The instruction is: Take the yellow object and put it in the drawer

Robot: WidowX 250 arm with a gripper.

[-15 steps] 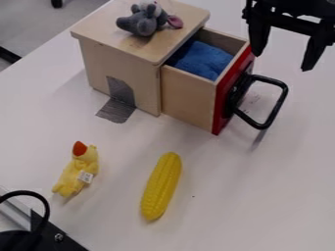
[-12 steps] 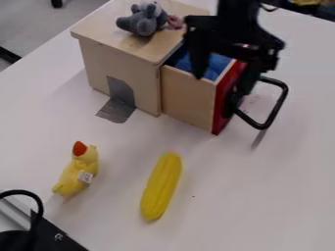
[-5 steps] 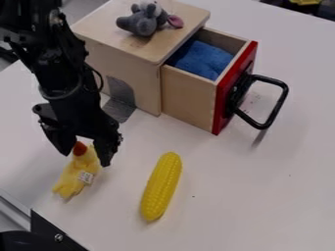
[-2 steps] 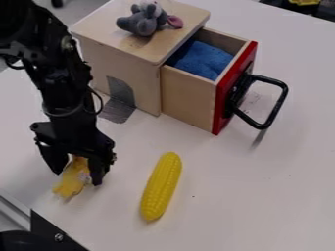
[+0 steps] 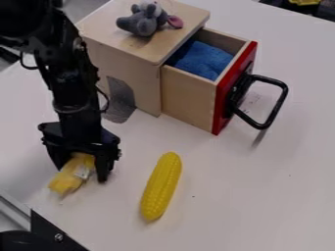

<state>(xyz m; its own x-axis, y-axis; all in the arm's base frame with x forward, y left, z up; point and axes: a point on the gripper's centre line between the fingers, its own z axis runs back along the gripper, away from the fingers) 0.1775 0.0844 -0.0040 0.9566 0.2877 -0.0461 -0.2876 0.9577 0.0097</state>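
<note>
The gripper (image 5: 81, 170) has lowered over the yellow toy (image 5: 69, 178), putting the pick within reach; whether it's clamped I can't tell.

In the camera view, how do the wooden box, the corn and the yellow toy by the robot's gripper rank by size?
Largest to smallest:
1. Wooden box
2. Corn
3. Yellow toy, judging its visible part
</note>
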